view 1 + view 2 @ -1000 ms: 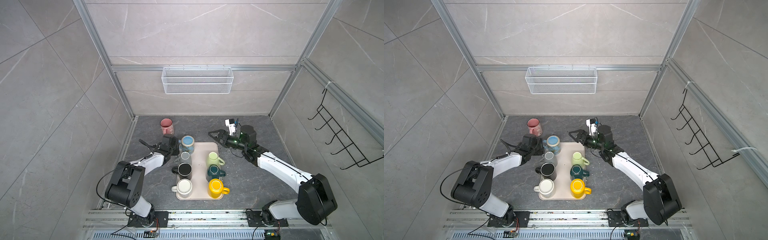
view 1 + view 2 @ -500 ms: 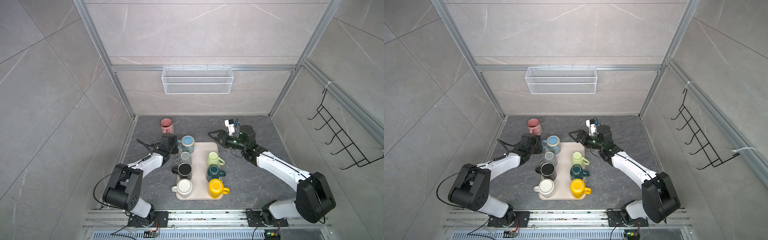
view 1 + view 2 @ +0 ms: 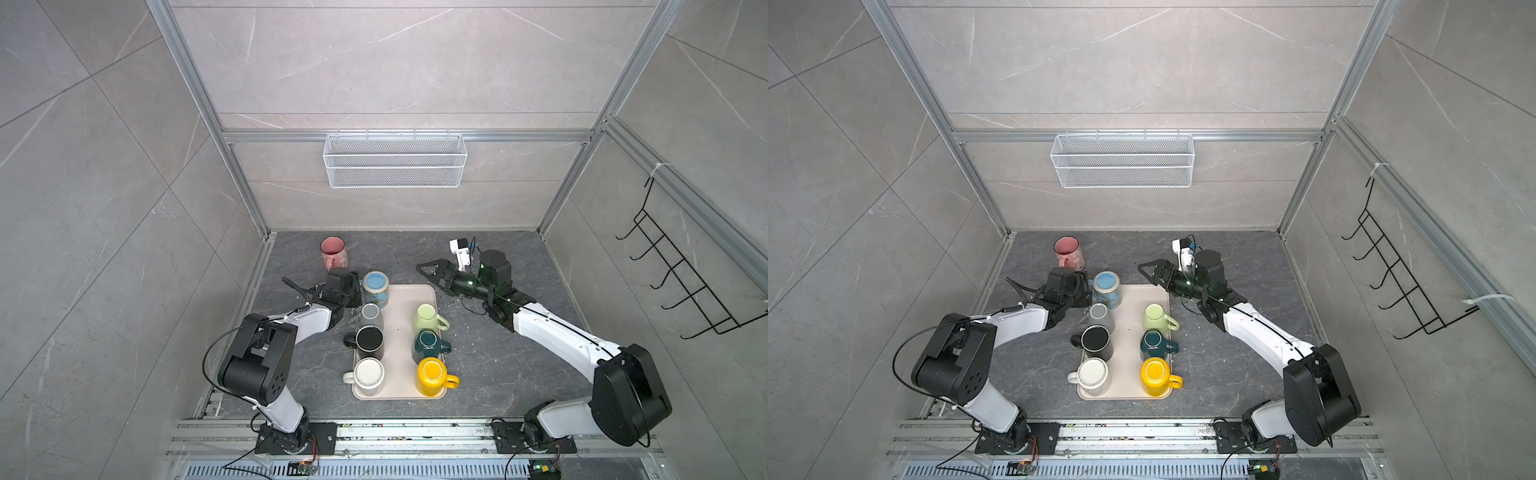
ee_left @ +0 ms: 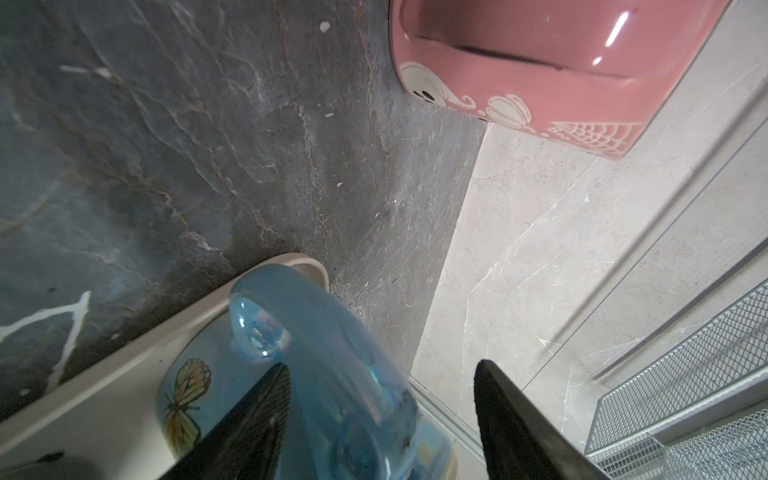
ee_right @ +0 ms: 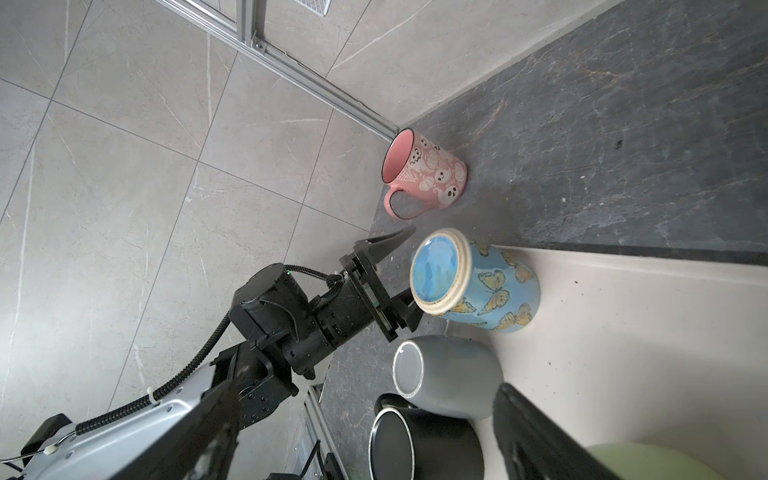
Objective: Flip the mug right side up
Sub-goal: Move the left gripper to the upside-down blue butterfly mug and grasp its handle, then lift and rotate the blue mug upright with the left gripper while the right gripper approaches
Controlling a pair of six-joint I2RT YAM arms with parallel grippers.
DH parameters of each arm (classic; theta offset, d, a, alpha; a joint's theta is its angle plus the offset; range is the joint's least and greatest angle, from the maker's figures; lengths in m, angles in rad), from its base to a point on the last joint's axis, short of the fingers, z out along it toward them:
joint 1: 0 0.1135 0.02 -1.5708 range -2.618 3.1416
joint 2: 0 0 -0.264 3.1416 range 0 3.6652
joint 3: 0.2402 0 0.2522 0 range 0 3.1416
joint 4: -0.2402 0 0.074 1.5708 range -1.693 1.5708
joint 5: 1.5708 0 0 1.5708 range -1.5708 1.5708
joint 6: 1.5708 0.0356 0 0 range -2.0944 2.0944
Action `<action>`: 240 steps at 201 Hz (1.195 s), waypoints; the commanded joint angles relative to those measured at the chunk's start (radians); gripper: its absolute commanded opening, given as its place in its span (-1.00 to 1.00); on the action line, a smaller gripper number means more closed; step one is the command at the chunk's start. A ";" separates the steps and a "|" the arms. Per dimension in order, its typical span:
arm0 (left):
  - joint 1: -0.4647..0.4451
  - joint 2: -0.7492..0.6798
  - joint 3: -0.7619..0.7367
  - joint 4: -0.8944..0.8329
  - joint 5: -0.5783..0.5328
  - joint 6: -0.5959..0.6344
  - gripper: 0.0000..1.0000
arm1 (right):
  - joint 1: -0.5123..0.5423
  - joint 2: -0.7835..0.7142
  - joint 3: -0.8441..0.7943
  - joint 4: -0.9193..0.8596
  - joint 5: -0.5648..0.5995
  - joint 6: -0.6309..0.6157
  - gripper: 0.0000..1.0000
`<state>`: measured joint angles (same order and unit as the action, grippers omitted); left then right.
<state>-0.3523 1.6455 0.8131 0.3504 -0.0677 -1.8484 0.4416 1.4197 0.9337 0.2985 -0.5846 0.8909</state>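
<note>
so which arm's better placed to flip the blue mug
Left. The left hand is open right at the blue mug, with the handle between its fingers in the wrist view. The right hand hangs open past the tray's far corner, apart from the mug.

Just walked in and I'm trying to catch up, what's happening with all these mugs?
The left tool sits open astride the handle of the upside-down blue butterfly mug at the far corner of the tray, not gripping it. The right tool hovers open nearby, empty. A pink mug stands upright off the tray.
</note>
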 commanded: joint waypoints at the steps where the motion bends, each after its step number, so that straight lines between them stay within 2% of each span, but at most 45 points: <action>1: 0.011 0.017 0.027 0.055 0.012 -0.016 0.44 | -0.007 0.013 -0.006 0.029 -0.014 0.006 0.91; 83: 0.029 0.077 0.060 0.102 0.043 -0.011 0.35 | -0.010 0.043 0.010 0.031 -0.018 0.008 0.91; 126: 0.029 0.106 0.061 0.160 0.068 -0.022 0.15 | -0.013 0.059 0.016 0.031 -0.021 0.010 0.91; 158: 0.034 0.121 0.055 0.182 0.068 -0.028 -0.08 | -0.014 0.074 0.020 0.032 -0.023 0.014 0.91; 198: 0.038 0.136 0.050 0.228 0.070 -0.038 -0.51 | -0.016 0.092 0.028 0.037 -0.026 0.020 0.91; 236: 0.044 0.148 0.068 0.259 0.085 -0.022 -1.00 | -0.017 0.096 0.028 0.037 -0.026 0.022 0.91; 240: 0.045 0.148 0.070 0.264 0.086 -0.019 -1.00 | -0.018 0.095 0.028 0.037 -0.026 0.022 0.91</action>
<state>-0.3241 1.7718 0.8509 0.5343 0.0662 -1.9114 0.4301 1.5070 0.9340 0.3122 -0.5961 0.9024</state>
